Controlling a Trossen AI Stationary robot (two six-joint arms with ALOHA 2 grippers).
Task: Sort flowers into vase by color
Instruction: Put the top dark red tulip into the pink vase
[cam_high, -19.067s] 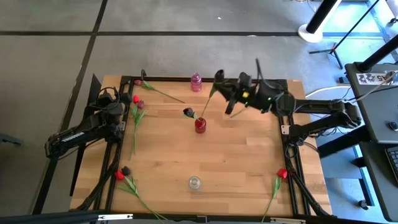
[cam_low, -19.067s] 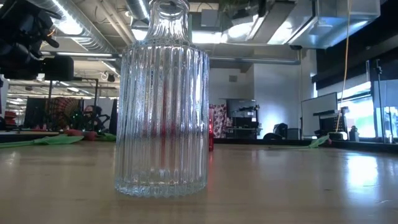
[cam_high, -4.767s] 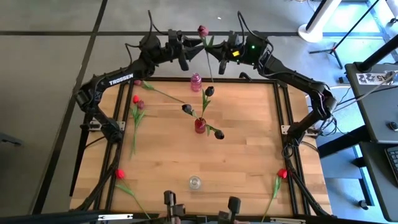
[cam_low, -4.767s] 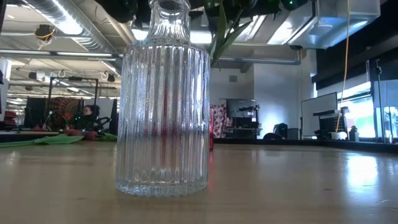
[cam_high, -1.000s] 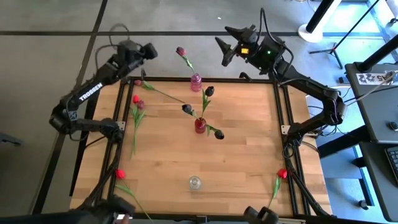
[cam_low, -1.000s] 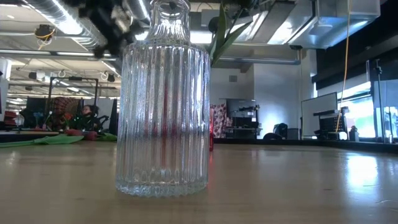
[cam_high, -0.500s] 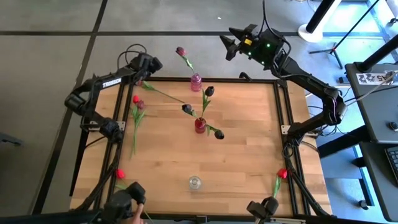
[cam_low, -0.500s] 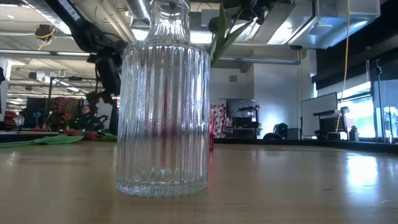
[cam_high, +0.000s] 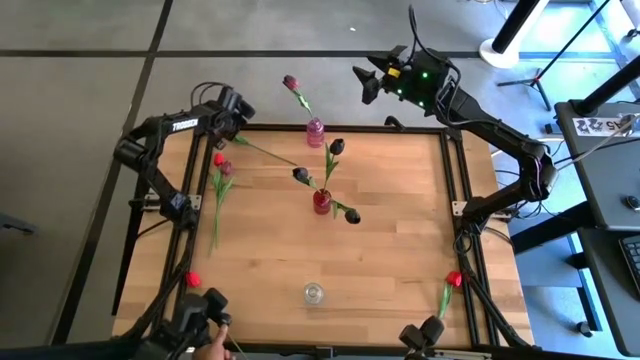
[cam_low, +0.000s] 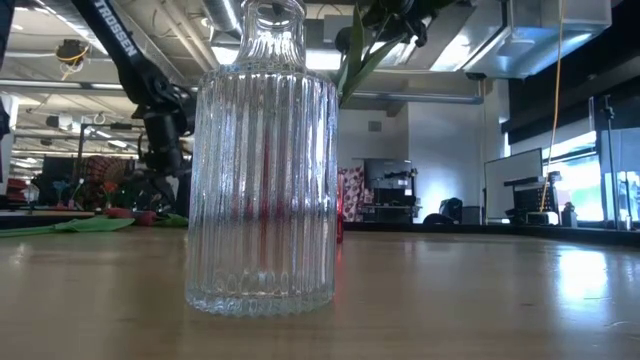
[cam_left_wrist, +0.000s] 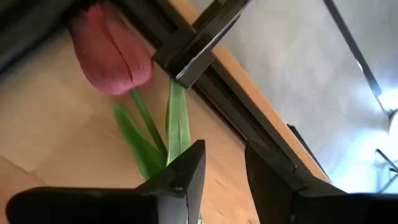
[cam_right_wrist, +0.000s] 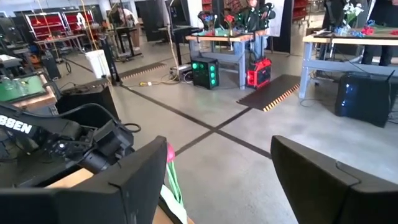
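My left gripper (cam_high: 229, 108) is open, low over the table's far left corner. Its fingers point down over a pink tulip (cam_high: 222, 131) lying there. In the left wrist view the tulip's head (cam_left_wrist: 112, 59) and green stem (cam_left_wrist: 148, 134) lie just beyond the fingers, around the gripper's gap (cam_left_wrist: 224, 171). My right gripper (cam_high: 368, 80) is open and empty, raised beyond the far edge. A magenta tulip (cam_high: 291, 83) stands in the pink vase (cam_high: 315, 132). Three dark tulips (cam_high: 337, 147) stand in the red vase (cam_high: 321, 201).
A clear ribbed vase (cam_high: 313, 293) stands near the front edge and fills the low view (cam_low: 262, 160). Red tulips lie at the left edge (cam_high: 219, 162), near left (cam_high: 192, 279) and near right (cam_high: 455, 279). A black frame (cam_high: 452, 180) rims the table. A hand (cam_high: 213, 348) shows below the front edge.
My left gripper has come down from high beyond the far edge toward the table's far left corner, over the pink tulip lying there. My right gripper has moved, still raised, out beyond the far edge. More flowers now stand in the vases.
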